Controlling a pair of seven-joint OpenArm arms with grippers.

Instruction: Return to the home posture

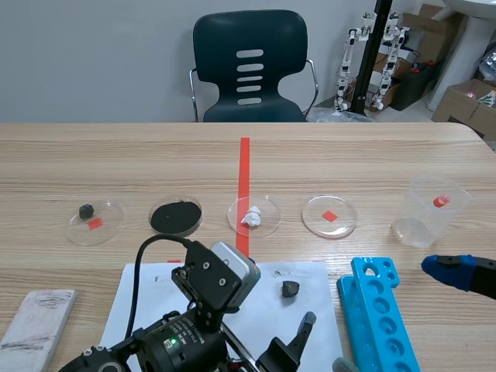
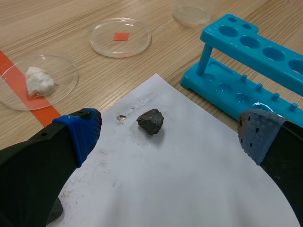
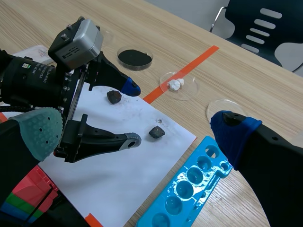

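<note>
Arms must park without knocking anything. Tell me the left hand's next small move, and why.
Probably lift the left hand straight up, open as it is, then draw it back. It holds nothing. The rock lies loose on the paper just ahead of it, and the rack stands close beside it, so a low sideways sweep might hit either.

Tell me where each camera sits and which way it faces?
Scene view: between the arms, facing across the table toward the chair; the left arm low in front, the right gripper's blue pad at the side.
Left wrist view: on the left arm, looking down at a dark stone on white paper; its own fingers frame it.
Right wrist view: on the right arm, looking down toward the left arm; its own fingers show.
Shared: all three show the blue rack.
</note>
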